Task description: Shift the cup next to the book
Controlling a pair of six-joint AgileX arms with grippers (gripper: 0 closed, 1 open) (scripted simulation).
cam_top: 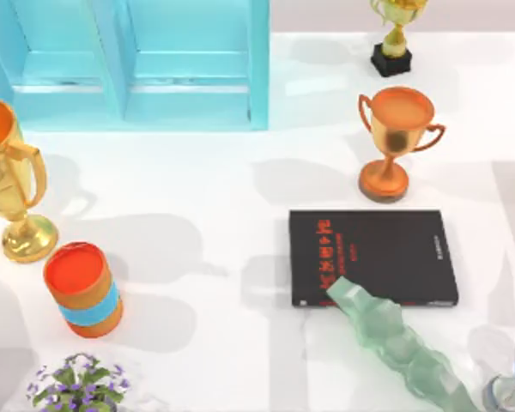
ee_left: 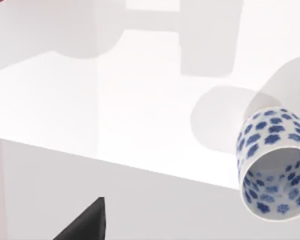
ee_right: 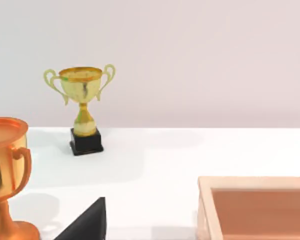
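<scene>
The cup (ee_left: 272,160), small and white with a blue flower pattern, appears in the left wrist view with its open mouth toward the camera, near the table's edge. A round pale shape with a blue trace at the top view's bottom right corner looks like a clear bottle. The black book (cam_top: 373,257) with red lettering lies flat right of the table's middle. A dark part of my left gripper (ee_left: 85,222) shows at the left wrist view's lower border, apart from the cup. A dark part of my right gripper (ee_right: 87,222) shows the same way in the right wrist view.
A pale green translucent jagged shape (cam_top: 395,343) runs from the book's front edge toward the bottom right. An orange trophy (cam_top: 395,142) stands behind the book, a gold trophy (cam_top: 395,34) farther back. At the left are a large gold trophy (cam_top: 9,184), an orange cylinder (cam_top: 83,287), flowers (cam_top: 79,382) and a blue cabinet (cam_top: 129,60). A wooden tray (ee_right: 205,200) appears in the right wrist view.
</scene>
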